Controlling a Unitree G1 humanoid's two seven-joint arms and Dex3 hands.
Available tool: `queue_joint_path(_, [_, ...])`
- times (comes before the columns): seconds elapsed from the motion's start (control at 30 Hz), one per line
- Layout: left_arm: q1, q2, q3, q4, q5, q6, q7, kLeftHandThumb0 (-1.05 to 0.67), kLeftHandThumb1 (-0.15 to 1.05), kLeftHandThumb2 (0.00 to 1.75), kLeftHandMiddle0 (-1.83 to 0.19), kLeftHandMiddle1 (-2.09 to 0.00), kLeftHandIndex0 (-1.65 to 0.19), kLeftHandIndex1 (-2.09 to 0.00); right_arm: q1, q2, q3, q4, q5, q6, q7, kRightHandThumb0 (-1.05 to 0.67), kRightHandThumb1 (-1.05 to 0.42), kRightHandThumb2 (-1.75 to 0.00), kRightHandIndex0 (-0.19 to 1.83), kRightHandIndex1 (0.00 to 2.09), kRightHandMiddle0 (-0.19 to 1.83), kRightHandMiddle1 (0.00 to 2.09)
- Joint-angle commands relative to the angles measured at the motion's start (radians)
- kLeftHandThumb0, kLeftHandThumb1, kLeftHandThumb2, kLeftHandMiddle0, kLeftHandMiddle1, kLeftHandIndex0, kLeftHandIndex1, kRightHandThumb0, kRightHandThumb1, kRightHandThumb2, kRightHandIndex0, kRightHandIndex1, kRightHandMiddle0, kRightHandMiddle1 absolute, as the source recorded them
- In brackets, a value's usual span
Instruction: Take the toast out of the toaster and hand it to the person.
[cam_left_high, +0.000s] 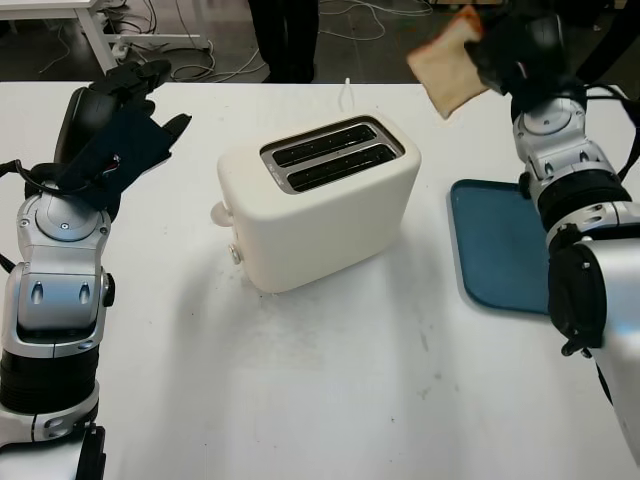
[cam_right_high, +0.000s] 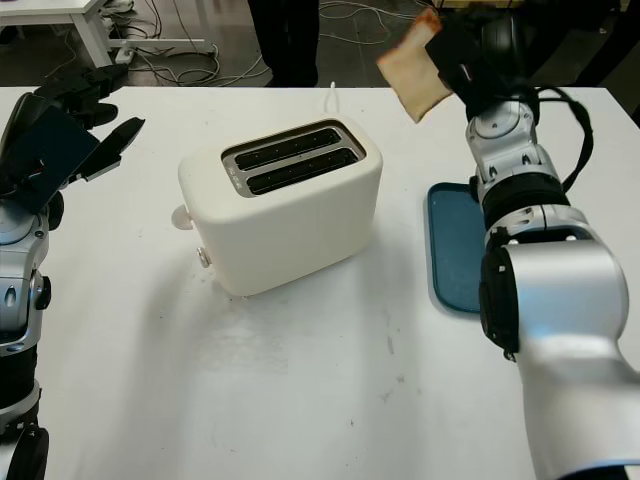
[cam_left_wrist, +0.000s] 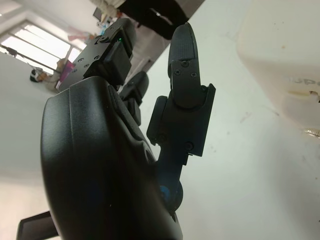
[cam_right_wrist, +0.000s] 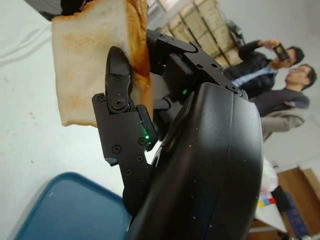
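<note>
While the left hand (cam_left_high: 125, 120) hangs open above the far left of the white counter (cam_left_high: 330, 380), holding nothing, its arm runs off the bottom edge of the head views. To its right, at the counter's middle, stands the cream toaster (cam_left_high: 320, 200), its two slots (cam_left_high: 330, 155) dark inside, so what they hold cannot be made out. A white cord (cam_left_high: 347, 95) leaves from behind the toaster and is soon lost at the counter's far edge. Farther right, a blue tray (cam_left_high: 495, 250) lies flat, its right side hidden behind the right arm. Above and beyond the tray, the right hand (cam_left_high: 515, 50) is raised, fingers (cam_right_wrist: 120, 90) clamped on the toast (cam_left_high: 447, 68), which tilts in the air. Beyond the counter, dark legs (cam_left_high: 285, 35), probably a person's, stand cut off at the top.
</note>
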Motion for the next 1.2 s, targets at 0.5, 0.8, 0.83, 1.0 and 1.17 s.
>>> queue_joint_path(0.5, [0.008,0.034,-0.014,0.008,0.015,-0.03,-0.009,-0.48,0.92,0.42,-0.17,-0.66,-0.46,-0.04,0.024,0.017,-0.001,0.004,0.017,0.006,-0.009,-0.18,-0.92,-0.29,0.54,1.75,0.57,1.1])
queue_joint_path(0.8, [0.001,0.025,-0.011,-0.001,0.008,-0.004,-0.003,-0.45,0.92,0.41,-0.15,-0.65,-0.49,-0.04,0.017,0.018,0.003,0.004,0.024,0.015,0.001,-0.23,-0.92,-0.32,0.61,1.75,0.44,1.51])
queue_joint_path(0.83, [0.002,0.024,-0.01,0.0,0.005,-0.01,-0.004,-0.44,0.92,0.4,-0.15,-0.65,-0.47,-0.03,0.017,0.017,0.005,0.003,0.023,0.011,0.004,-0.24,-0.92,-0.32,0.58,1.75,0.46,1.45])
queue_joint_path(1.0, [0.002,0.032,-0.016,0.002,0.014,-0.012,-0.004,-0.46,0.92,0.41,-0.14,-0.63,-0.5,-0.04,0.015,0.018,-0.005,0.002,0.039,0.005,0.015,-0.26,-0.92,-0.31,0.63,1.75,0.4,1.68])
queue_joint_path(1.17, [0.001,0.02,-0.008,0.002,0.005,-0.012,0.002,-0.46,0.92,0.4,-0.16,-0.65,-0.5,-0.04,0.013,0.02,-0.002,0.003,0.031,0.01,0.004,-0.24,-0.92,-0.3,0.67,1.75,0.4,1.73])
